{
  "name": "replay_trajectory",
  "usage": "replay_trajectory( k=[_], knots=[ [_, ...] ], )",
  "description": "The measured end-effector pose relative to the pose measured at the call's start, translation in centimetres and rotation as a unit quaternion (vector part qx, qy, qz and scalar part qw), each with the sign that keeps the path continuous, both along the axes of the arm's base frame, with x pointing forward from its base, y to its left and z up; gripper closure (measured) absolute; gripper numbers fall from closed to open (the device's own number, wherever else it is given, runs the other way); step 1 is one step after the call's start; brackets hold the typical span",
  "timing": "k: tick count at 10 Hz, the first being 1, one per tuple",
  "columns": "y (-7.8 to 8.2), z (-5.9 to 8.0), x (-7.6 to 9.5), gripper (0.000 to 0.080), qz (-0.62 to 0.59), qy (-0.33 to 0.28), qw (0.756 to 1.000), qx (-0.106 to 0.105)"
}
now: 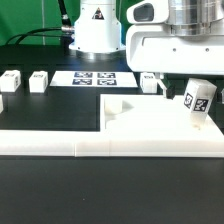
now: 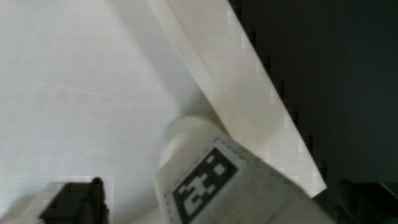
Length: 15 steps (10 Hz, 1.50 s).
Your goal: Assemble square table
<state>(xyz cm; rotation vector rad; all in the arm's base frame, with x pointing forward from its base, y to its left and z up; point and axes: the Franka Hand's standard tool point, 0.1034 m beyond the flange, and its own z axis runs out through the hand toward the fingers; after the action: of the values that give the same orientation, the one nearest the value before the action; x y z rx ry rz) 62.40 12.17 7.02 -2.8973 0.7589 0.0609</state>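
Note:
The square table's white slab [image 1: 150, 118] lies flat at the exterior view's right. My gripper [image 1: 193, 88] is open around a white leg post [image 1: 199, 103] with a black-and-white tag. The post sits tilted at the slab's right part. In the wrist view the leg post [image 2: 217, 178] fills the space between my dark fingers [image 2: 75, 203], with the slab's surface [image 2: 89, 100] and its edge [image 2: 240, 90] behind it. Two more leg posts [image 1: 10, 80] [image 1: 38, 80] stand at the exterior view's left, and another one [image 1: 152, 83] stands behind the slab.
The long low white border rail [image 1: 60, 146] runs along the front of the slab. The marker board [image 1: 95, 77] lies flat behind it. The robot's base [image 1: 97, 30] stands at the back.

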Motion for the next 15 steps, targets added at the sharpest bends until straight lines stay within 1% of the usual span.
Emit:
replay_trajectory(
  k=[1, 2, 3, 4, 5, 6, 7, 9, 11, 12, 13, 14, 15],
  knots=[
    [-0.79, 0.17, 0.29, 0.015, 0.101, -0.011, 0.995, -0.011],
    [-1.21, 0.34, 0.56, 0.015, 0.183, -0.023, 0.983, -0.021],
    [-1.19, 0.4, 0.67, 0.015, 0.213, -0.03, 0.976, -0.023],
    [-1.16, 0.36, 0.62, 0.0236, 0.186, -0.026, 0.982, -0.023],
    [-1.18, 0.35, 0.62, 0.0373, 0.186, -0.026, 0.982, -0.023],
    [-1.1, 0.35, 0.61, 0.0373, 0.152, -0.022, 0.988, -0.022],
    [-1.04, 0.35, 0.59, 0.051, 0.112, -0.017, 0.993, -0.021],
    [-0.97, 0.32, 0.56, 0.0509, 0.042, -0.007, 0.999, -0.019],
    [-1.09, 0.27, 0.59, 0.0509, -0.091, 0.011, 0.996, -0.009],
    [-1.03, 0.14, 0.55, 0.0509, -0.163, 0.023, 0.986, -0.005],
    [-0.92, 0.04, 0.64, 0.0509, -0.248, 0.033, 0.968, 0.001],
    [-0.84, 0.0, 0.65, 0.0509, -0.332, 0.046, 0.942, 0.007],
    [-0.82, 0.0, 0.67, 0.0509, -0.372, 0.052, 0.927, 0.009]
  ],
)
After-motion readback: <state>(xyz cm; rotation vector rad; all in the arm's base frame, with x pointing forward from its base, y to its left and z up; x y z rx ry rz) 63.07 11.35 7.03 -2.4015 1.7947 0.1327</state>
